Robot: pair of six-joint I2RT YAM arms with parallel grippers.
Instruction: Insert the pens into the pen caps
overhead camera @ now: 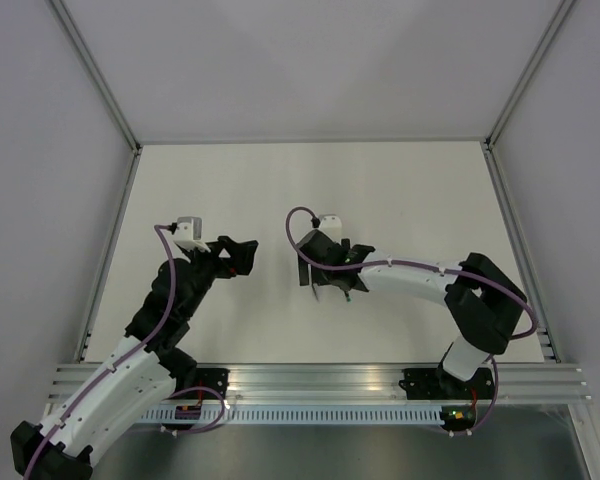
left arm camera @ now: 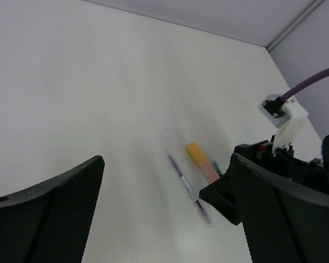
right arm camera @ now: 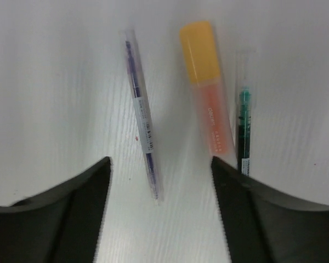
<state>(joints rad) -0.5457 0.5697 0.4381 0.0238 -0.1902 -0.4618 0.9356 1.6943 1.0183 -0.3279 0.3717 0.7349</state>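
While the right gripper (right arm camera: 160, 164) hangs wide open, empty, above the orange highlighter (right arm camera: 208, 93) — purple-ink pen (right arm camera: 141, 112) and green pen (right arm camera: 244, 131) lying either side — centre before descending; left gripper (left arm camera: 165, 164) likewise gapes empty.

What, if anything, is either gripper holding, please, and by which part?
Nothing: the left gripper and right gripper are open; the pens lie loose on the table.
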